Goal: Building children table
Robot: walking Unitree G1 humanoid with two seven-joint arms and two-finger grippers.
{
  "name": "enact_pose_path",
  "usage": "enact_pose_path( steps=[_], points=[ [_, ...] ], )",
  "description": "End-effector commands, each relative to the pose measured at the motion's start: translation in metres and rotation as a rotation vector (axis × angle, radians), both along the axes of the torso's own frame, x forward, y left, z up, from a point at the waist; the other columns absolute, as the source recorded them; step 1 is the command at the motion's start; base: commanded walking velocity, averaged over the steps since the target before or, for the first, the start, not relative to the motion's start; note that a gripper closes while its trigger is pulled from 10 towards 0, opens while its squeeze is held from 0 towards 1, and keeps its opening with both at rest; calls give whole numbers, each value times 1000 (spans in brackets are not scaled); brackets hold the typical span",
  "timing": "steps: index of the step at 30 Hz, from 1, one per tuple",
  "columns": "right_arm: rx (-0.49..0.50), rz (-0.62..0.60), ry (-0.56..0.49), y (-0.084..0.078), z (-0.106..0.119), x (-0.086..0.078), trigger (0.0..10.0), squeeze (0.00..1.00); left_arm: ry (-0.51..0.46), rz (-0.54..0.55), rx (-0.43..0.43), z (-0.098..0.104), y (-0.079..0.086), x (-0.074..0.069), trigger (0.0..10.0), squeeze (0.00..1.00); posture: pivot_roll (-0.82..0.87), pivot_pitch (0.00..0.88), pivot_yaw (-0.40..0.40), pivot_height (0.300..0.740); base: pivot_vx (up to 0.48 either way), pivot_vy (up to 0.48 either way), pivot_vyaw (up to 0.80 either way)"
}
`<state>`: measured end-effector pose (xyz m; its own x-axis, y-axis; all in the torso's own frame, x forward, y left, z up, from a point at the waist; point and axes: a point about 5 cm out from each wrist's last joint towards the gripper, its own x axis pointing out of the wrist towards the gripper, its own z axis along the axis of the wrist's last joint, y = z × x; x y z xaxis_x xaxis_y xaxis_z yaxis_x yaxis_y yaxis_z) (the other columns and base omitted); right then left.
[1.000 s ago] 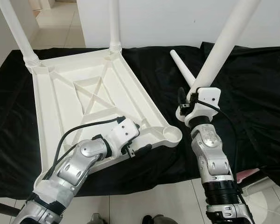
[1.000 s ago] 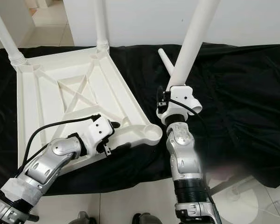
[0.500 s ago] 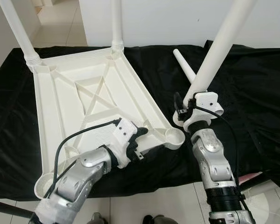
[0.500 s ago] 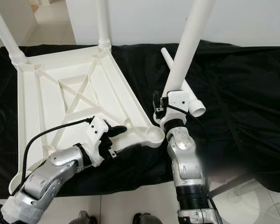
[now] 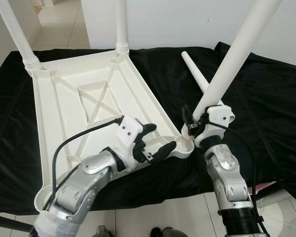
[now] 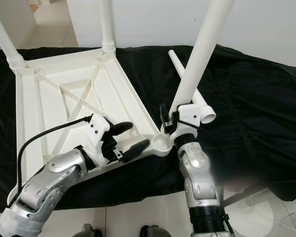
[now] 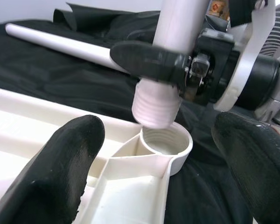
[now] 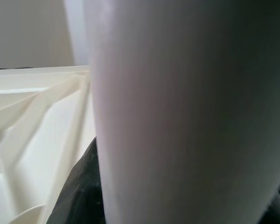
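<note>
Table leg (image 5: 230, 64) in right pincer (image 5: 193, 124), threaded end just above corner socket (image 7: 165, 141).

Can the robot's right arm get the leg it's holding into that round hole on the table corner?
Probably yes. The right gripper holds the leg with its threaded end just above the open hole, nothing between. The leg leans, so it may need straightening. The left gripper is open beside the corner, not blocking.
</note>
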<state>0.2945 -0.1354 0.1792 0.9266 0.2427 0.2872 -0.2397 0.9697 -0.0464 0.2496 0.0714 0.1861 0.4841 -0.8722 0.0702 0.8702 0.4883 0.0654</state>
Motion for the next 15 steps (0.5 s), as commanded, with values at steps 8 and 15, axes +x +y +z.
enact_pose_path(
  steps=[8, 15],
  points=[
    [-12, 84, -46, 1, 3, -8, 10000, 0, -34, -107, 118, -4, 4, -10, 10000, 0, -43, 131, -31, 740, 0, 0, 0],
    [-8, 142, -30, 2, -5, -14, 10000, 0, -58, -114, 148, -3, 6, -13, 10000, 0, -38, 130, -32, 740, 0, 0, 0]
  ],
)
